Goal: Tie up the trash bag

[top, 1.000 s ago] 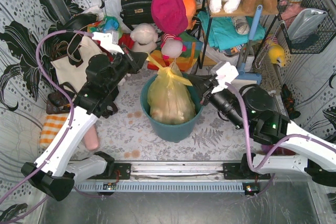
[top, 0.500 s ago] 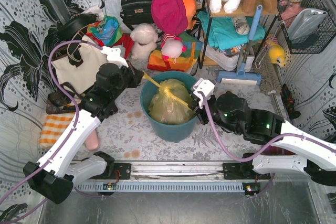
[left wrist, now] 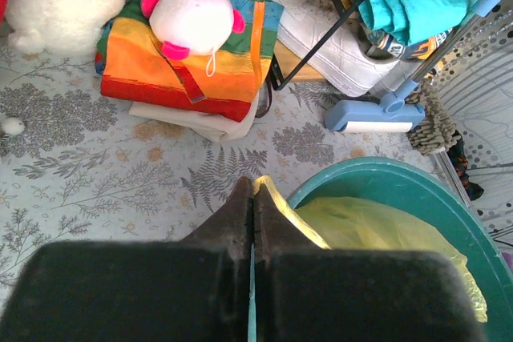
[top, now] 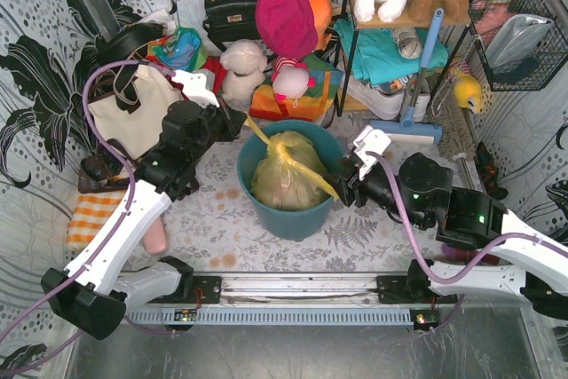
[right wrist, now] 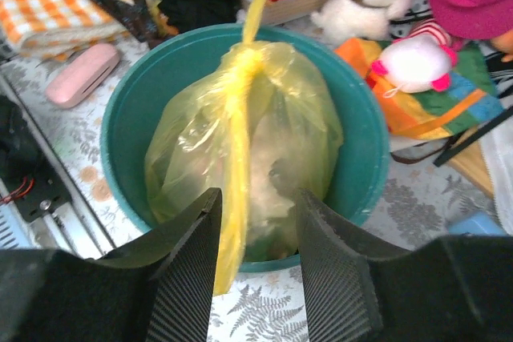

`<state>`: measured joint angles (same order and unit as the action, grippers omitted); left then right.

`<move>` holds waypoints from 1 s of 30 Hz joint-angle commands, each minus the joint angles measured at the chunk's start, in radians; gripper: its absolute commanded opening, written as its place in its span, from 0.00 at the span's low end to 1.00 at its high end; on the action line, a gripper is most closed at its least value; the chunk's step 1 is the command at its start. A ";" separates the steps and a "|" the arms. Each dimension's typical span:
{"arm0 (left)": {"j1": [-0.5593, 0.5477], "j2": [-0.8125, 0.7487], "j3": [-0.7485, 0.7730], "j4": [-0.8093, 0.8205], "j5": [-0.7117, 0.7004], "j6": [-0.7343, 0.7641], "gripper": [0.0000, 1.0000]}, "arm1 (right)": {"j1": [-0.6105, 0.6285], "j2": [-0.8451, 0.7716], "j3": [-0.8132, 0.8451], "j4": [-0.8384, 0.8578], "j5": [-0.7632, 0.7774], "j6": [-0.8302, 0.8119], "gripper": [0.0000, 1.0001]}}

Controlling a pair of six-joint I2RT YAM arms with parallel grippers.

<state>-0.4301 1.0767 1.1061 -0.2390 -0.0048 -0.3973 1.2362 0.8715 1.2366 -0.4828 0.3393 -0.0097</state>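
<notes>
Since half a second ago, the right gripper (top: 342, 190) has been drawn back to the right, away from the round teal plastic bin (top: 293, 221). One twisted tail of the thin translucent yellow-green plastic trash bag (top: 286, 177) is now stretched over the bin's rim. The trash bag is seated inside the bin, which is placed between the two arms on a table covered with a grey fern-print sheet (top: 222, 228). The bag's top is gathered into a tight bunch (top: 288, 142), and two tails are pulled out from it in opposite directions.

One tail is led up and left to the left gripper (top: 238, 122). In the left wrist view its dark fingers are pressed flat together, with the yellow plastic pinched at their tips.

The other tail is led down and right to the right gripper. In the right wrist view its black ribbed fingers (right wrist: 188, 262) are held apart. The tail is laid between them against one finger's inner face, unclamped.
</notes>
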 commanded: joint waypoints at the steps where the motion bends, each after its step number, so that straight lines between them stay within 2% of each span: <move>1: 0.007 0.018 0.055 0.066 0.037 0.030 0.00 | 0.006 0.016 0.073 -0.017 0.123 -0.009 0.43; 6: 0.008 0.008 0.065 0.106 0.082 0.022 0.00 | 0.005 0.133 0.159 -0.132 0.006 0.115 0.53; 11: 0.007 -0.009 0.071 0.115 0.108 0.010 0.00 | 0.001 0.263 0.237 -0.270 -0.033 0.213 0.54; 15: 0.007 -0.027 0.071 0.120 0.126 0.012 0.00 | -0.018 0.345 0.293 -0.367 -0.021 0.235 0.52; 19: 0.007 -0.042 0.070 0.118 0.126 0.018 0.00 | -0.028 0.401 0.349 -0.440 0.020 0.238 0.41; 22: 0.007 -0.051 0.071 0.111 0.124 0.022 0.00 | -0.029 0.408 0.362 -0.459 0.035 0.240 0.37; 26: 0.007 -0.060 0.070 0.098 0.117 0.029 0.00 | -0.033 0.416 0.366 -0.506 0.097 0.255 0.52; 30: 0.007 -0.063 0.065 0.093 0.117 0.033 0.00 | -0.050 0.420 0.357 -0.515 0.112 0.249 0.51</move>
<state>-0.4301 1.0321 1.1461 -0.1802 0.1085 -0.3859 1.2037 1.2858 1.5753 -0.9478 0.3962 0.2245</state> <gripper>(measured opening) 0.011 0.514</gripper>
